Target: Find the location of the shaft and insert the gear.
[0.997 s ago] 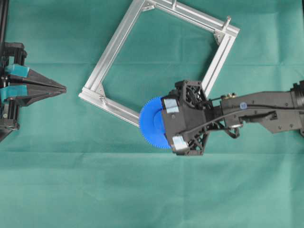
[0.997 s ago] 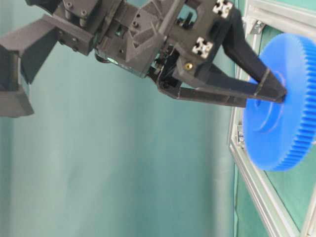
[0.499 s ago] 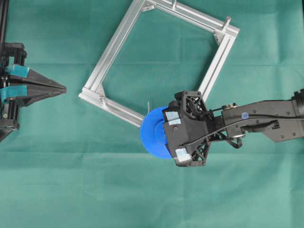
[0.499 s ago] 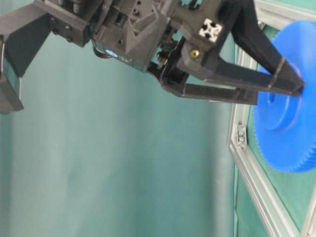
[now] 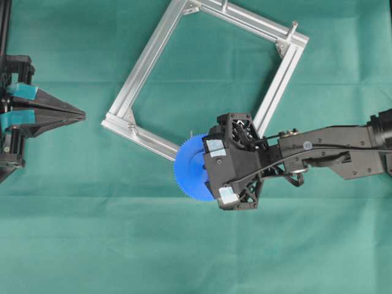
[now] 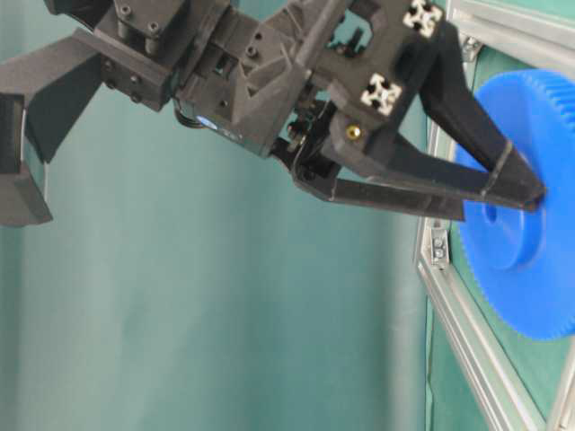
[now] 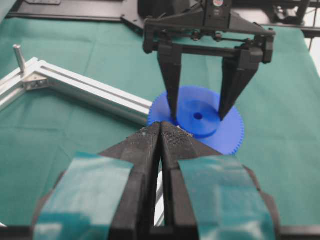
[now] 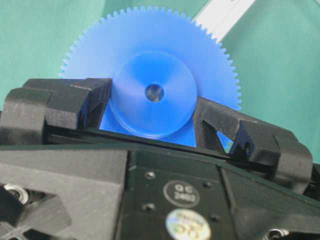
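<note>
The blue toothed gear (image 5: 188, 168) hangs low over the green cloth at the lower corner of the aluminium frame (image 5: 150, 58). My right gripper (image 5: 204, 169) is shut on its raised hub, one finger on each side, as the right wrist view (image 8: 152, 107) and the left wrist view (image 7: 198, 116) show. The gear's centre hole (image 8: 154, 92) shows something grey. Only a thin silver tip of the shaft (image 5: 192, 134) peeks out at the gear's upper rim. My left gripper (image 5: 82, 114) rests shut and empty at the far left, pointing toward the gear (image 7: 227, 136).
The square frame lies tilted on the cloth, with stubby silver pegs at its far corners (image 5: 294, 25) (image 5: 225, 5). One peg (image 7: 19, 57) stands at the left in the left wrist view. The frame rail (image 6: 467, 350) runs just below the gear (image 6: 530, 278).
The right gripper carried the gear down and right, off the frame corner, then back left and slightly up, so the gear now covers most of the shaft. The left arm stayed still.
</note>
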